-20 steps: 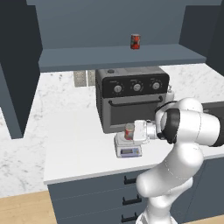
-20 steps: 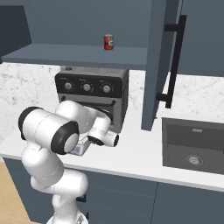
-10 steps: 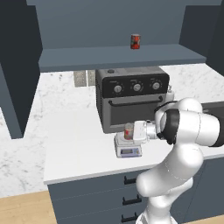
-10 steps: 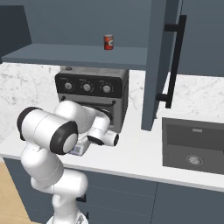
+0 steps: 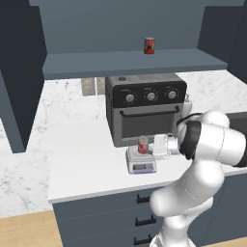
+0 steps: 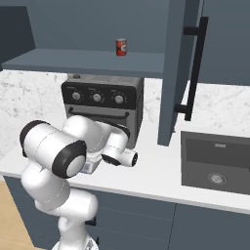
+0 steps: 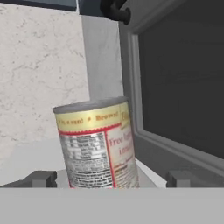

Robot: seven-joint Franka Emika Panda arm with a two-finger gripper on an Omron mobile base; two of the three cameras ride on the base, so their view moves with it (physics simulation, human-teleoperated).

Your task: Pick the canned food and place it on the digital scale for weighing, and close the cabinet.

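Cream-and-red canned food (image 5: pixel 143 144) stands upright on the digital scale (image 5: pixel 141 162); tool (image 7: pixel 111 178) released, fingers (image 7: pixel 40 179) spread either side.

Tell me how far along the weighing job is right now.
Done: the canned food stands upright on the digital scale, in front of the toaster oven. In hand: nothing; the claw is open, its fingertips spread apart on either side of the can. Left: close the cabinet, whose door hangs open over the counter.
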